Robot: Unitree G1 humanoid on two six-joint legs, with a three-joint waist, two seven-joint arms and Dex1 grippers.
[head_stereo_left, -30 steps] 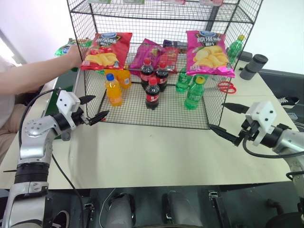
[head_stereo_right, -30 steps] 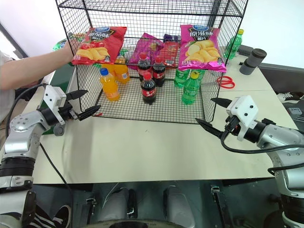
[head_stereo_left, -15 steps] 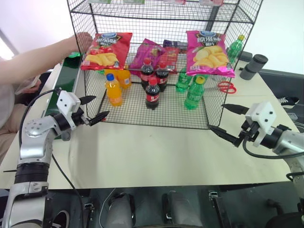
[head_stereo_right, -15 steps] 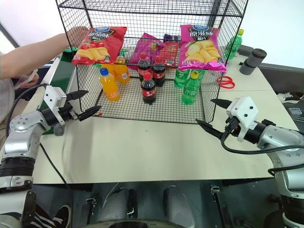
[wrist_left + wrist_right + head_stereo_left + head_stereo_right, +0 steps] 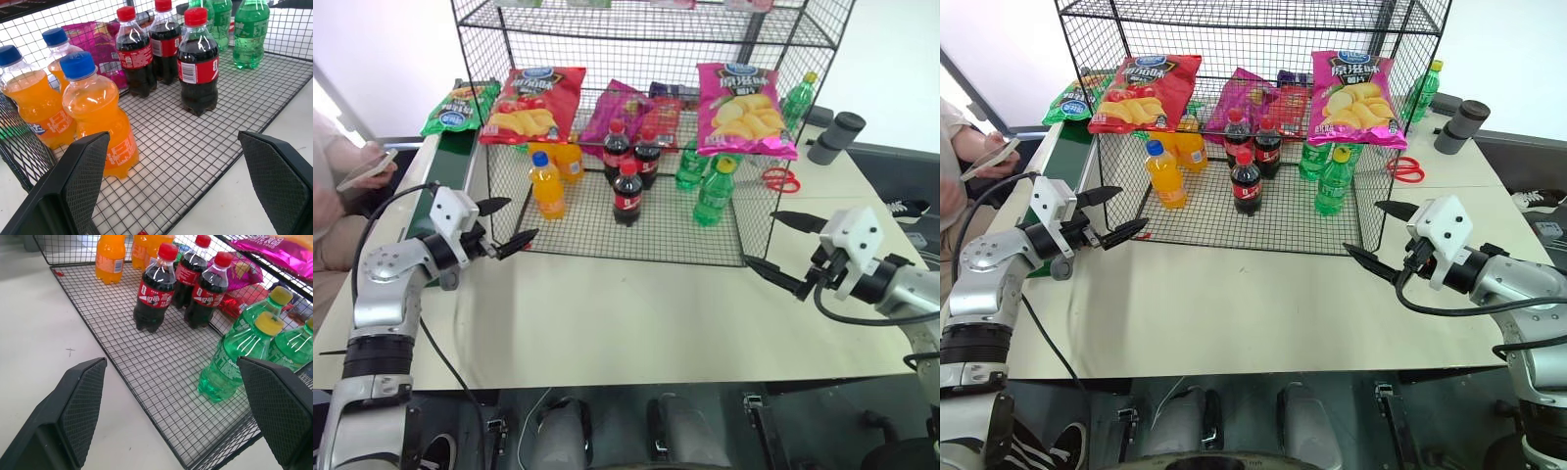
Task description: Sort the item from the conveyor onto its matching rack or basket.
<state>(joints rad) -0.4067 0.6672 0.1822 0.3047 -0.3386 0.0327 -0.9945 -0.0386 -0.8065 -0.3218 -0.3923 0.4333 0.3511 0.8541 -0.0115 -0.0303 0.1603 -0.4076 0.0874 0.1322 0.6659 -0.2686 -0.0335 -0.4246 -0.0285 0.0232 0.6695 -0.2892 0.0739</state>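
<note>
The item, a green crisps bag (image 5: 460,106), lies on the far end of the conveyor (image 5: 451,160), left of the rack (image 5: 658,233). The rack is a tall black wire-mesh unit standing at the back of the table. My left gripper (image 5: 523,217) hovers open at the rack's front left corner, nearer than the bag and apart from it. In the left wrist view its fingers (image 5: 88,161) frame orange and cola bottles. My right gripper (image 5: 758,237) hangs open at the rack's front right corner with nothing between its fingers (image 5: 83,391).
A red crisps bag (image 5: 533,103) and a pink crisps bag (image 5: 744,110) lean on the rack's middle tier. Orange (image 5: 546,184), cola (image 5: 626,192) and green bottles (image 5: 715,192) stand below. Red scissors (image 5: 781,179) lie at the right. A person's hand with a phone (image 5: 370,166) is at the left.
The person's arm that reached towards the rack's left side has drawn back, and the green bag now shows on the conveyor. Both grippers have stayed still and open.
</note>
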